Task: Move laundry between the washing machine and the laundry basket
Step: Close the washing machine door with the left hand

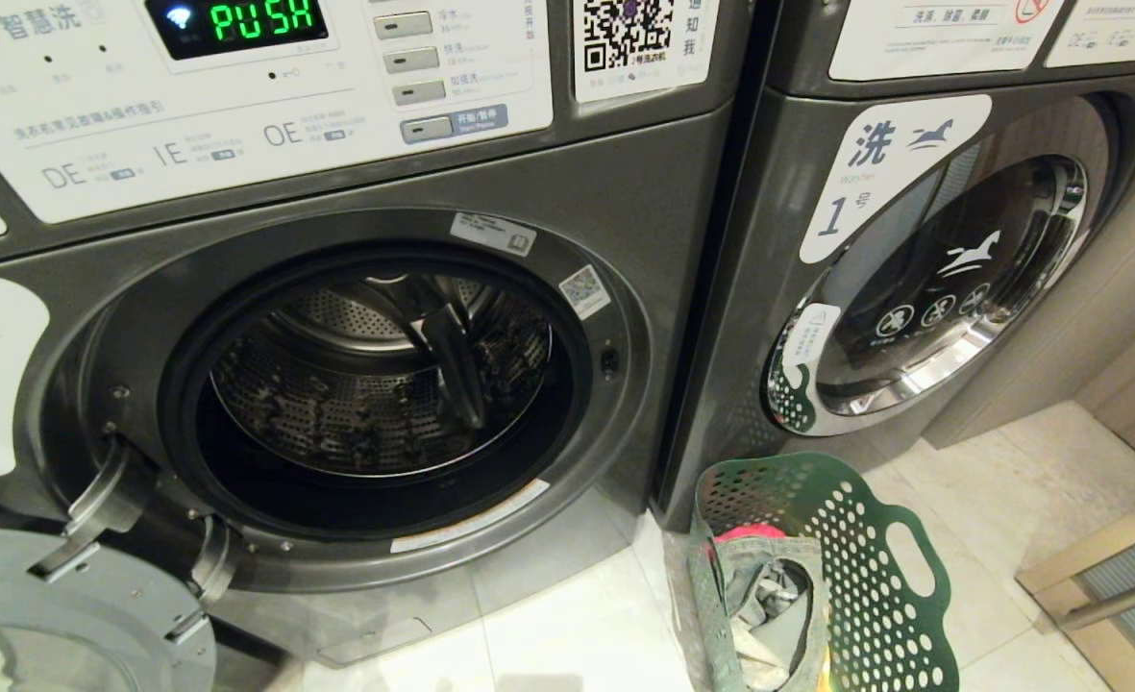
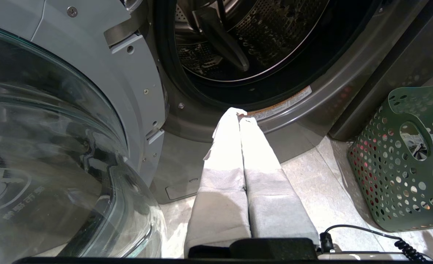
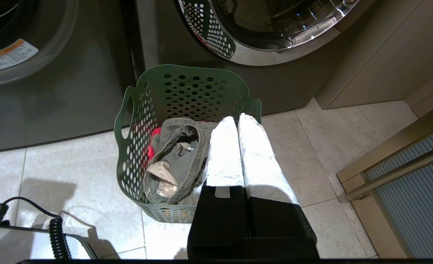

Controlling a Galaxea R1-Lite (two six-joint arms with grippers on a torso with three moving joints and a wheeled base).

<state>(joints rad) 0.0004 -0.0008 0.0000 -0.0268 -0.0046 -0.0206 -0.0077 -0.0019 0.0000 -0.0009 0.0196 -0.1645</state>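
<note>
Both grippers — left gripper [image 2: 238,112] and right gripper [image 3: 237,119] — are pressed closed and empty; jaws must be widened before the basket's [image 3: 187,84] jeans [image 3: 176,161] are gripped for the open drum [image 1: 384,370].

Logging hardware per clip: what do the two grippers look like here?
Both show only in their wrist views. The left gripper has two long tapered fingers wrapped in pale grey-white cloth on a black base. The right gripper is alike, with black finger mounts. A coiled black cable lies beside each.

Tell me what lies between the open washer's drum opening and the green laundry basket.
In the head view, only the open washer's grey front panel and bare pale floor tiles separate them; the laundry basket stands by the closed washer. No laundry lies there.
</note>
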